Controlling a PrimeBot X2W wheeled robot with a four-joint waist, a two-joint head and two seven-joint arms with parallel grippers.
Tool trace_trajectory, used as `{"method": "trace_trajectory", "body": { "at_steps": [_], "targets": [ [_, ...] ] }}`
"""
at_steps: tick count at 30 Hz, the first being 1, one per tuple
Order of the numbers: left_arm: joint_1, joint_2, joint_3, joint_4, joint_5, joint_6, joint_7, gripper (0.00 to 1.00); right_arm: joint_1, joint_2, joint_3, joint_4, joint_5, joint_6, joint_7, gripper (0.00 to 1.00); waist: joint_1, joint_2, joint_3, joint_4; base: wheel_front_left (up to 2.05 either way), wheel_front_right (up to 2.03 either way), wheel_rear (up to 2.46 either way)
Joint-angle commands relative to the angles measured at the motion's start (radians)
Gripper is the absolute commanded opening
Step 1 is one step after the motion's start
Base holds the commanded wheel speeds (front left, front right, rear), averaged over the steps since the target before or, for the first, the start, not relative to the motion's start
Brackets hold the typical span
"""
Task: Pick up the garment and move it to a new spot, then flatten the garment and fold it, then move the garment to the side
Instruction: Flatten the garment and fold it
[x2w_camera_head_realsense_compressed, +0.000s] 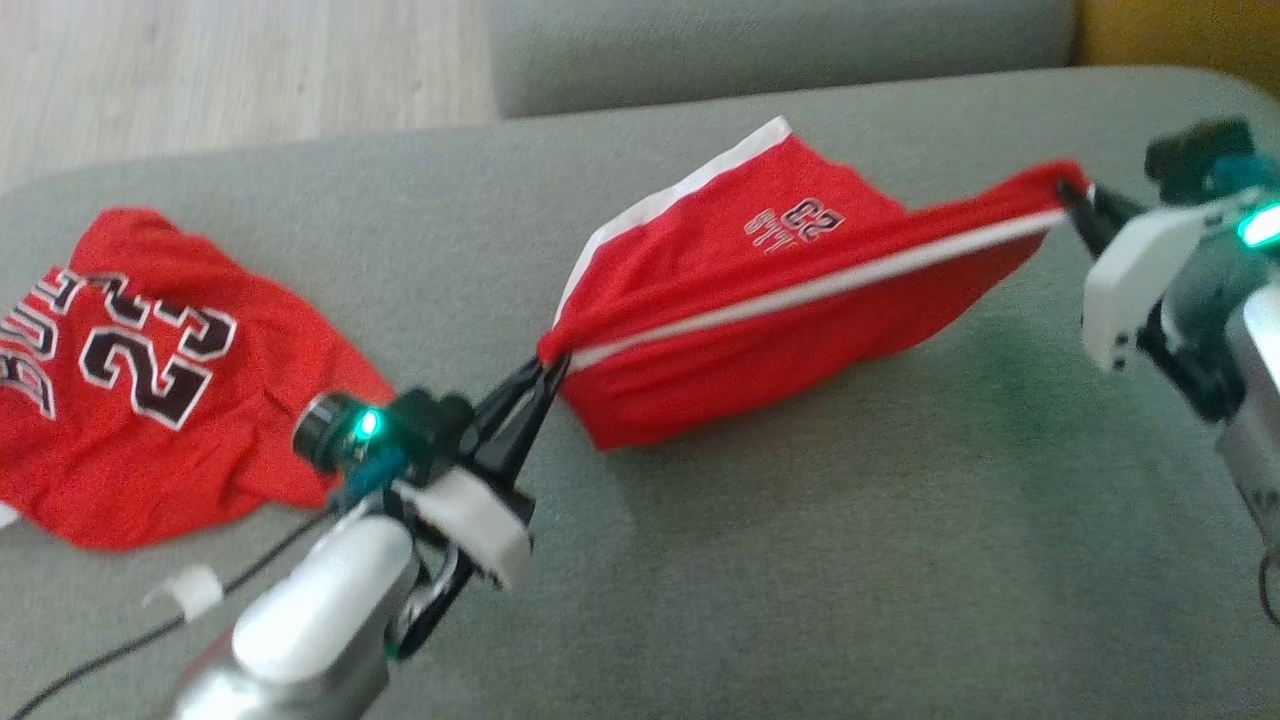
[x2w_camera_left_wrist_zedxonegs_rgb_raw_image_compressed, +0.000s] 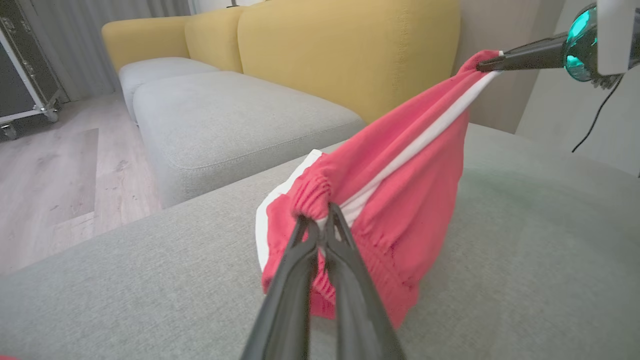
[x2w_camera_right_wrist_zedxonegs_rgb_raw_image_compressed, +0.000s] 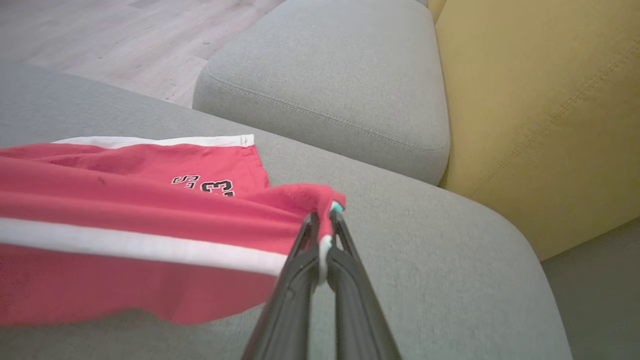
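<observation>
The red shorts (x2w_camera_head_realsense_compressed: 760, 300) hang taut over the grey cushion (x2w_camera_head_realsense_compressed: 800, 560), long axis running near-left to far-right, with the left gripper (x2w_camera_head_realsense_compressed: 545, 375) and right gripper (x2w_camera_head_realsense_compressed: 1075, 205) clamped on the waistband and a leg hem respectively, the far leg trailing on the cushion.

Your left fingers (x2w_camera_left_wrist_zedxonegs_rgb_raw_image_compressed: 295, 285): pinched on the bunched edge of the red white-striped fabric shorts (x2w_camera_left_wrist_zedxonegs_rgb_raw_image_compressed: 400, 200).
Your right fingers (x2w_camera_left_wrist_zedxonegs_rgb_raw_image_compressed: 530, 54): gripping the far end, upper right.
Shorts: stretched between them, over the grey upholstered cushion (x2w_camera_left_wrist_zedxonegs_rgb_raw_image_compressed: 525, 250).
</observation>
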Motion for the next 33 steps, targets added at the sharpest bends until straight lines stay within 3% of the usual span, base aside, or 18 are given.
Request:
{"method": "trace_trajectory", "body": {
  "at_steps": [1, 10, 26, 27, 28, 29, 30, 31, 33],
  "targets": [
    [-0.094, 0.013, 0.047, 0.004, 0.004, -0.006, 0.013, 0.0, -0.076, -0.003, -0.022, 0.008, -0.04, 0.003, -0.015, 0.0, -0.0002, 0.0, 0.07, 0.054, 0.0, 0.0, 0.0],
    [-0.233, -0.057, 0.039, 0.121, 0.026, -0.005, 0.046, 0.0, -0.241, 0.043, -0.015, 0.144, -0.11, 0.003, -0.022, 0.0, -0.0002, 0.0, 0.19, 0.133, 0.0, 0.0, 0.0],
    [-0.381, -0.209, 0.001, 0.336, 0.034, -0.067, -0.026, 0.0, -0.447, 0.09, 0.027, 0.436, -0.161, 0.003, -0.134, 0.0, -0.0002, 0.0, 0.298, 0.241, 0.0, 0.0, 0.0],
    [-0.386, -0.216, -0.001, 0.347, 0.031, -0.071, -0.026, 0.0, -0.455, 0.092, 0.027, 0.449, -0.162, 0.003, -0.143, 0.65, -0.0002, 0.0, 0.302, 0.244, 0.0, 0.0, 0.0],
    [-0.39, -0.221, -0.001, 0.356, 0.026, -0.075, -0.027, 0.13, -0.464, 0.094, 0.019, 0.465, -0.158, 0.003, -0.153, 1.0, -0.0002, 0.0, 0.306, 0.245, 0.0, 0.0, 0.0],
    [-0.393, -0.227, -0.001, 0.362, 0.02, -0.081, -0.033, 0.42, -0.474, 0.097, 0.002, 0.483, -0.151, 0.003, -0.164, 1.0, -0.0002, 0.0, 0.309, 0.247, 0.0, 0.0, 0.0],
    [-0.397, -0.232, -0.001, 0.368, 0.016, -0.085, -0.037, 0.95, -0.481, 0.099, -0.006, 0.498, -0.153, 0.003, -0.181, 1.0, -0.0002, 0.0, 0.311, 0.248, 0.0, 0.0, 0.0],
    [-0.401, -0.235, -0.002, 0.376, 0.014, -0.088, -0.04, 1.0, -0.487, 0.102, -0.017, 0.511, -0.151, 0.003, -0.201, 1.0, -0.0002, 0.0, 0.312, 0.249, 0.0, 0.0, 0.0],
    [-0.407, -0.24, -0.001, 0.392, 0.012, -0.09, -0.048, 1.0, -0.488, 0.114, -0.048, 0.534, -0.13, 0.003, -0.249, 1.0, -0.0002, 0.0, 0.307, 0.248, 0.0, 0.0, 0.0]
  ]
}}
